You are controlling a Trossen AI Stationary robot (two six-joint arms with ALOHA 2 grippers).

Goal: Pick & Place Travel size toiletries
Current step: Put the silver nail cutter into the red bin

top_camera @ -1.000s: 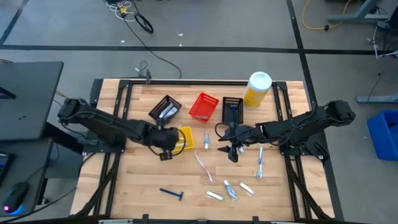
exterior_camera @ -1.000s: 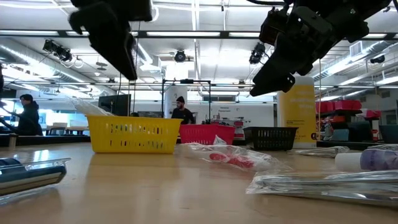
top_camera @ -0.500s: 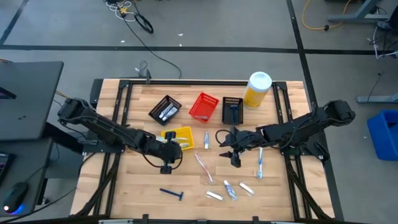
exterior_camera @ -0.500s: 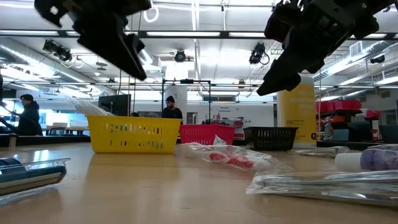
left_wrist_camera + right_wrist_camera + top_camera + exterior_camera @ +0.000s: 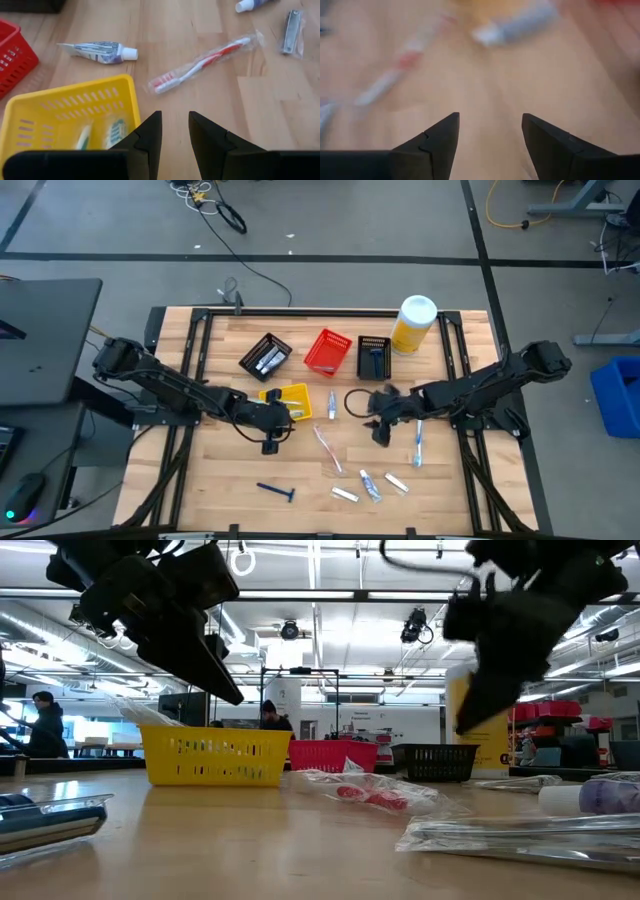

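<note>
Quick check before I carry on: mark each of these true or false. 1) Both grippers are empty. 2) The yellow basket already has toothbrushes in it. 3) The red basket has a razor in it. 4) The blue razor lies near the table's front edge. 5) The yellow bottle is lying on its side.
1) True: the left gripper and right gripper stand open with nothing between the fingers.
2) True: toothbrush heads show inside the yellow basket.
3) False: the red basket looks empty; a blue item sits in the black basket beside it.
4) True: the blue razor lies there, apart from the rest.
5) False: the yellow bottle stands upright.
</note>
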